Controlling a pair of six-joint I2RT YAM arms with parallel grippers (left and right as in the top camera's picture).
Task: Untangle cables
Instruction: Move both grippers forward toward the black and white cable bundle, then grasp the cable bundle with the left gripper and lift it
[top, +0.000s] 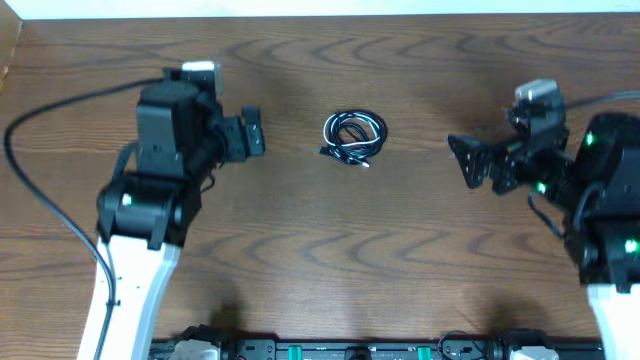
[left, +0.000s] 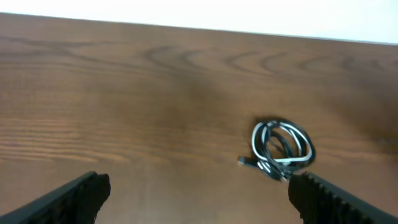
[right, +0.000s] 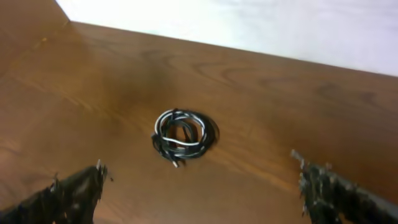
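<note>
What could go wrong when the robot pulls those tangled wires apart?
The cables are wound into one small coil, black and white together, so a pull might tighten it. They lie flat on the table, so the left end effector or right end effector might drag the whole bundle.

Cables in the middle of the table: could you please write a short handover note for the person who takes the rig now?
Left gripper: open, empty, apart from the bundle.
Right gripper: open, empty, apart from the bundle.
Cables: black and white cords coiled together in one small bundle, lying on the table between the two grippers.
Done: nothing visible yet; the cords are not yet separated.
Left: grip the bundle, draw the cords apart, lay each one on its own.
</note>
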